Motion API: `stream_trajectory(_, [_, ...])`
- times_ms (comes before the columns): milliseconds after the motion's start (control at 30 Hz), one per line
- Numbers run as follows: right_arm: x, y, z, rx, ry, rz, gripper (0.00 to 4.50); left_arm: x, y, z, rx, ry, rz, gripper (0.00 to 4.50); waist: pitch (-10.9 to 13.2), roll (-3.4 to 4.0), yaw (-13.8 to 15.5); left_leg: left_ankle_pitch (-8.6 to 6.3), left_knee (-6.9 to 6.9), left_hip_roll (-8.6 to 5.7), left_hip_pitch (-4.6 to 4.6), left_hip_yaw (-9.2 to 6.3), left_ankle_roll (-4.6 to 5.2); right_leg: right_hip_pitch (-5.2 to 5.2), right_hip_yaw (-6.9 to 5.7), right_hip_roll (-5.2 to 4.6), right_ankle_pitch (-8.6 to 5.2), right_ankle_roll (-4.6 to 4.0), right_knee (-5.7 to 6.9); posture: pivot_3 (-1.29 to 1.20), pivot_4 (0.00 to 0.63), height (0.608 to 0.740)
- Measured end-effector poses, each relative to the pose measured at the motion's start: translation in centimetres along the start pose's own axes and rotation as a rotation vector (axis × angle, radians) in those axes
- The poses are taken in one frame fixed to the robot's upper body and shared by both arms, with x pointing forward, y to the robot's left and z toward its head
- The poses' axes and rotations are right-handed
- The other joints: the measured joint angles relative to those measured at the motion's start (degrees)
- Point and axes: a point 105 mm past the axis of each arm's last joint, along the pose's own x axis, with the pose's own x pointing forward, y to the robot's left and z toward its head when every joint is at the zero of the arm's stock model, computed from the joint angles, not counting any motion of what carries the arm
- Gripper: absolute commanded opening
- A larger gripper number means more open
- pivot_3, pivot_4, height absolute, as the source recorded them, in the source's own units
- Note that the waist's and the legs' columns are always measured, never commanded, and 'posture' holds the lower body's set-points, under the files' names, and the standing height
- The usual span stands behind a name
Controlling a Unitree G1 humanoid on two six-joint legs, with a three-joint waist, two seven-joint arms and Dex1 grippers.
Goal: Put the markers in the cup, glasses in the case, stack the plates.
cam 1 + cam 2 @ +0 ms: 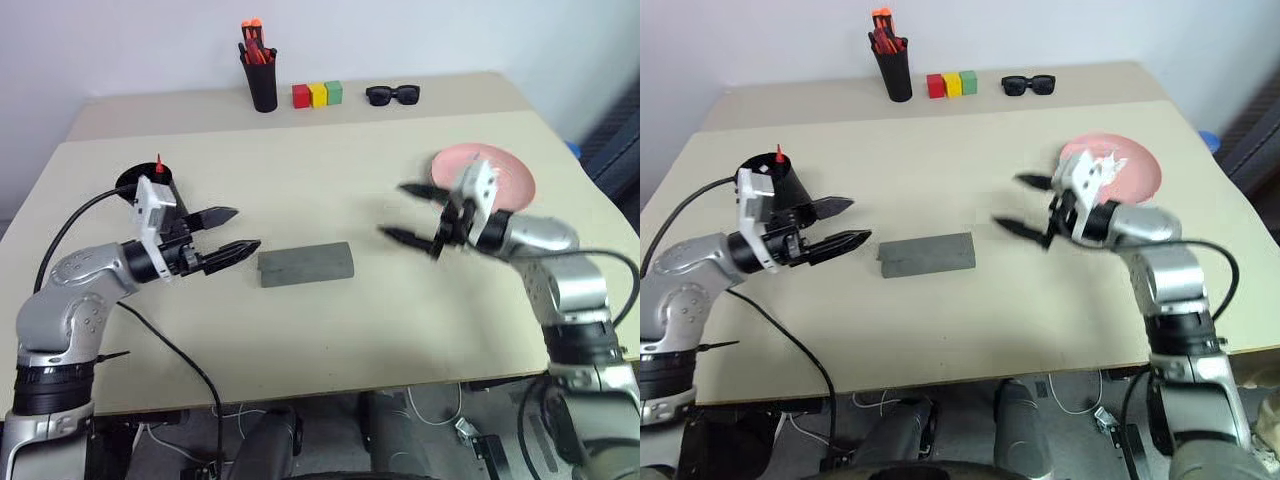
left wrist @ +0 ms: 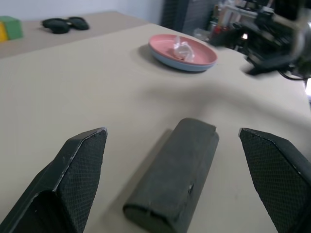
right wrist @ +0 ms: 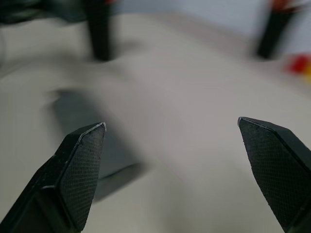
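While the grey case [image 1: 306, 264] lies shut in the middle of the frame on the bench [image 1: 330, 150], the pink plate [image 2: 182, 47] is already stacked on the blue one at right, with something clear and crumpled on top, can't tell what. Black cup [image 1: 777, 178] is at left with a red marker tip [image 1: 779, 151] poking out. Left gripper [image 1: 232, 233] hangs just left of the case, jaws spread, nothing in them. Right gripper [image 1: 407, 212] floats between case and plates, jaws spread wide too. Pen pot [image 1: 261, 74], colored blocks [image 1: 317, 94] and sunglasses [image 1: 392, 95] line the top.
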Motion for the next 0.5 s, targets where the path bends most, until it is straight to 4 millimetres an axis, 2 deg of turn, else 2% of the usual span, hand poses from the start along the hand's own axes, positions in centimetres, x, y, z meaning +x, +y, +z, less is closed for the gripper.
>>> stream_trajectory(100, [-0.6, 1.5, 1.2, -0.031, -0.002, 0.068, 4.46, -0.5, -0.7, -0.6, 0.009, 0.014, -0.006, 4.50, -0.01, -0.01, 0.43, 0.00, -0.01, 0.06, 0.11, -0.01, -0.01, 0.09, -0.01, 0.08, -0.01, -0.01, 0.02, 0.00, 0.150, 0.740])
stream_trajectory(200, [-0.7, 2.4, 1.3, -0.010, 0.008, 0.086, 4.46, -1.5, -0.5, -1.2, 0.015, 0.045, -0.002, 4.50, -0.01, -0.01, 0.47, 0.01, -0.01, 0.07, 0.10, 0.00, -0.01, 0.08, -0.01, 0.09, -0.01, -0.02, 0.03, 0.00, 0.150, 0.740])
stream_trajectory(300, [-1.2, 2.3, 1.3, 0.001, 0.022, 0.070, 4.46, -1.9, -0.1, -1.1, 0.044, 0.055, 0.011, 4.50, -0.01, -0.01, 0.58, 0.00, -0.01, 0.06, 0.09, 0.01, -0.01, 0.08, -0.01, 0.05, -0.01, -0.01, 0.00, 0.00, 0.150, 0.740])
stream_trajectory(500, [-2.0, 2.1, 0.7, 0.010, 0.069, 0.035, 4.46, -1.2, -0.1, -1.4, 0.065, 0.033, 0.010, 4.50, -0.01, -0.01, 0.54, 0.00, -0.01, 0.06, 0.06, 0.01, 0.00, 0.07, -0.01, 0.05, -0.01, -0.02, -0.05, 0.00, 0.150, 0.740])
